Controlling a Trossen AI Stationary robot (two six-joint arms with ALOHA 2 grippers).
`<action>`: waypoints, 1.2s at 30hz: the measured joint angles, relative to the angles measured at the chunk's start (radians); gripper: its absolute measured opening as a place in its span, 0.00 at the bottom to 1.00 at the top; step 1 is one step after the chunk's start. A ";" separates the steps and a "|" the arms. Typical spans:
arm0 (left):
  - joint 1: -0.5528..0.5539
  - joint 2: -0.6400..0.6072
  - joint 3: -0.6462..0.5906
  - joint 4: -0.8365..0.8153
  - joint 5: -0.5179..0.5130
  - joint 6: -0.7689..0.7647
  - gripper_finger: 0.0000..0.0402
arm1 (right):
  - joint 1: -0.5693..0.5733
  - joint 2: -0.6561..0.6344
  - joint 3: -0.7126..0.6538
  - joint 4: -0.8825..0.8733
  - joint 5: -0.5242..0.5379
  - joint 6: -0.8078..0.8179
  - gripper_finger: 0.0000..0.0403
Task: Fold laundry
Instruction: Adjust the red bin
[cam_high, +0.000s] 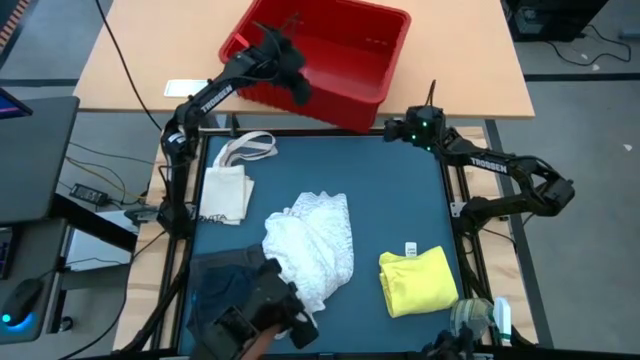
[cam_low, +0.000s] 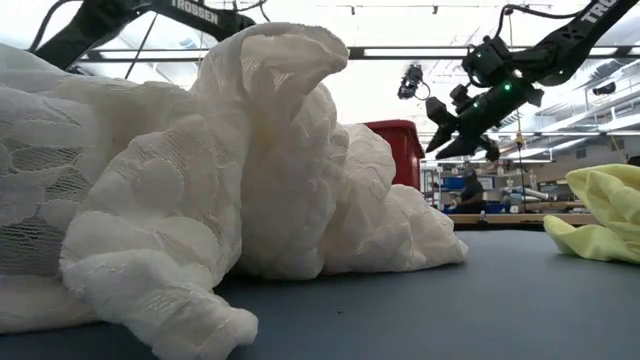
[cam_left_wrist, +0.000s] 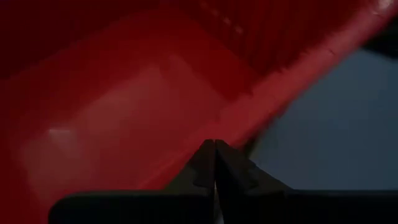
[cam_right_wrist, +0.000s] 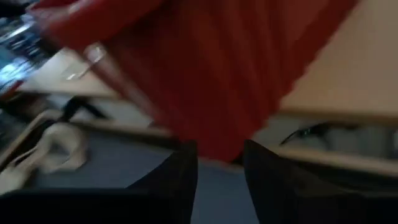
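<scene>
On the table, the white lacy top (cam_high: 312, 245) looks soft and floppy; grab a corner. Left fingers (cam_left_wrist: 214, 163) are pressed together, right fingers (cam_right_wrist: 186, 168) apart, both by the red bin (cam_high: 340, 50).

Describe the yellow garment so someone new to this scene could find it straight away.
Start at the dark blue table mat in the high view, then go to its near right corner. The yellow garment lies there roughly folded, bright against the mat, apart from the white lacy garment at the centre.

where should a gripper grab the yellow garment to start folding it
Probably at the yellow garment's far corner by the small white tag, coming straight down. It lies flat, roughly square and clear of the white lacy garment, so its edges are free to pinch.
</scene>
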 joint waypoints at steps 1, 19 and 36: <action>0.009 0.003 -0.001 0.010 0.006 -0.023 0.03 | -0.016 0.000 0.000 0.011 0.018 -0.012 0.33; -0.060 -0.035 -0.121 -0.383 0.226 0.047 0.03 | 0.065 0.000 0.000 -0.116 -0.301 0.059 0.15; -0.223 -0.444 -0.726 -0.165 0.233 -0.041 0.03 | 0.101 0.000 0.000 0.047 0.021 0.110 0.02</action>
